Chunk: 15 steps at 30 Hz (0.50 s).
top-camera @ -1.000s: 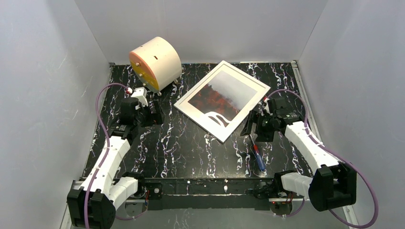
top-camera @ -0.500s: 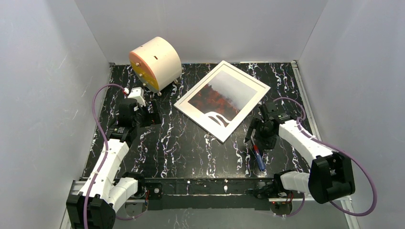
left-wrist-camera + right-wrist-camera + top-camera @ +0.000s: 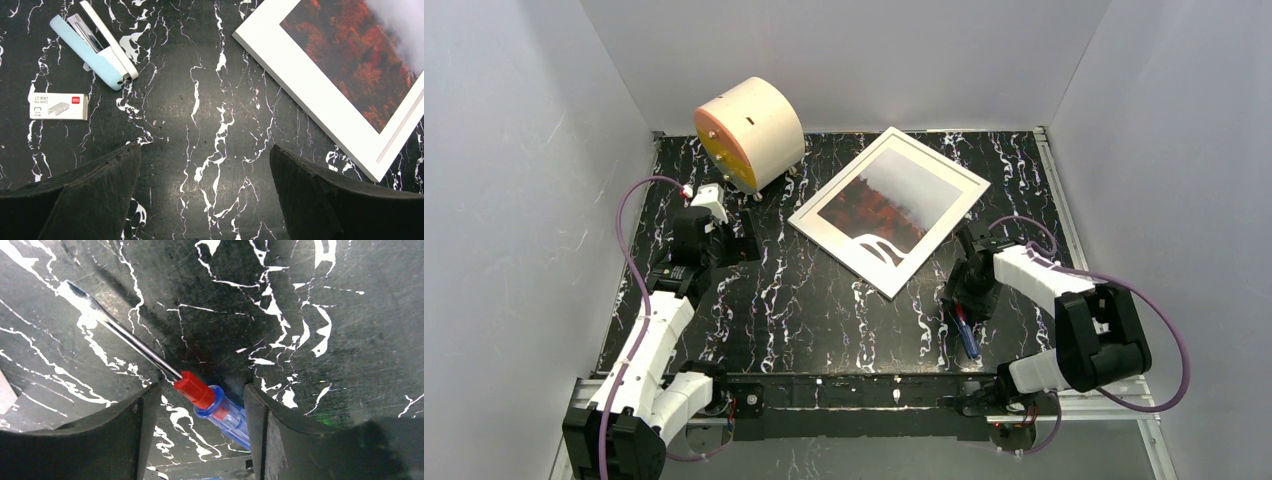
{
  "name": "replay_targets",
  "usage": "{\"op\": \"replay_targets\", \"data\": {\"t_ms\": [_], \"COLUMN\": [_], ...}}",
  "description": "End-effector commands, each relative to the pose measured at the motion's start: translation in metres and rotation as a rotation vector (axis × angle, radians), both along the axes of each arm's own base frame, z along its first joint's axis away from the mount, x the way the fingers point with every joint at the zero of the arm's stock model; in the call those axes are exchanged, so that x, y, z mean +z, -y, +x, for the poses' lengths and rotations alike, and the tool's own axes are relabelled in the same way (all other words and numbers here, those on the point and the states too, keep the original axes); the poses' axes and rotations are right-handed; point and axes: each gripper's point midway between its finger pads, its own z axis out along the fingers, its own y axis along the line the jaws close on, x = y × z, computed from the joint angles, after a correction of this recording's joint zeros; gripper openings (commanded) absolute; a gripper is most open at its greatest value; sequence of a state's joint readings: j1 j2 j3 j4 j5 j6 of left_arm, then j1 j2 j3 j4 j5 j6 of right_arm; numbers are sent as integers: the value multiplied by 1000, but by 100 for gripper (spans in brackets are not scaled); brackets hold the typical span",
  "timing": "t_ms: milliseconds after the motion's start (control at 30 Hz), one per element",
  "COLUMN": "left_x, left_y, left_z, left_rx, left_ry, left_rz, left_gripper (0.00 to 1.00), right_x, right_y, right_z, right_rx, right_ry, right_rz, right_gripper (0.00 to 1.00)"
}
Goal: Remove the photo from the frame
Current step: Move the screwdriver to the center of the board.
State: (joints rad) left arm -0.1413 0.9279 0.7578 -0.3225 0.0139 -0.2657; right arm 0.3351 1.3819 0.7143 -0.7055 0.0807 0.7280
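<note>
From above, the frame [image 3: 842, 254] lies flat on the black marbled tabletop [image 3: 824, 320], turned like a diamond, towards the far right. The photo [image 3: 882, 206] sits inside it, face up, red trees at the near end and pale mist at the far end. A cream cylinder [image 3: 754, 128] with an orange face stands at the far left corner, well apart from the frame. The left hand [image 3: 746, 240] hangs well above the tabletop between the cylinder and the frame's left corner, touching neither. The right hand [image 3: 967, 290] points down just beside the frame's near right edge, over the shaft end of a screwdriver [image 3: 965, 332] that lies on the tabletop.

The left wrist camera shows the left hand [image 3: 205, 150] with its jaws spread wide and nothing but bare tabletop between them. The frame's [image 3: 320, 107] white corner and the photo's [image 3: 360, 60] red trees fill the upper right. A pale blue stapler [image 3: 95, 47] and a small box of staples [image 3: 59, 106] lie at the upper left.

The right wrist camera shows the right hand [image 3: 201, 388] with its jaws apart, straddling the screwdriver [image 3: 222, 410] where the red collar meets the blue handle. A gap shows between the collar and one finger [image 3: 100, 440]; the handle runs right up against the other. A corner of the frame shows at the left edge, but the photo can't be made out here.
</note>
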Motion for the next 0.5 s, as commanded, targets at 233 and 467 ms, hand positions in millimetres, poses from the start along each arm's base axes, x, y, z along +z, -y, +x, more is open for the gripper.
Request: {"op": "replay_targets", "data": {"t_ms": [233, 467], "left_x": [-7, -8], "left_y": [-8, -7], "left_z": [-4, -3], "left_rx": [33, 32], "left_ry": [-32, -37], "left_rz": [29, 28], "left_gripper": [99, 99], "right_x": [-14, -12], "right_y": [16, 37], "right_z": [31, 67], "right_rx": [-46, -100], "right_ry": [82, 131], "right_rz": [-136, -233], "right_gripper": [45, 23]}}
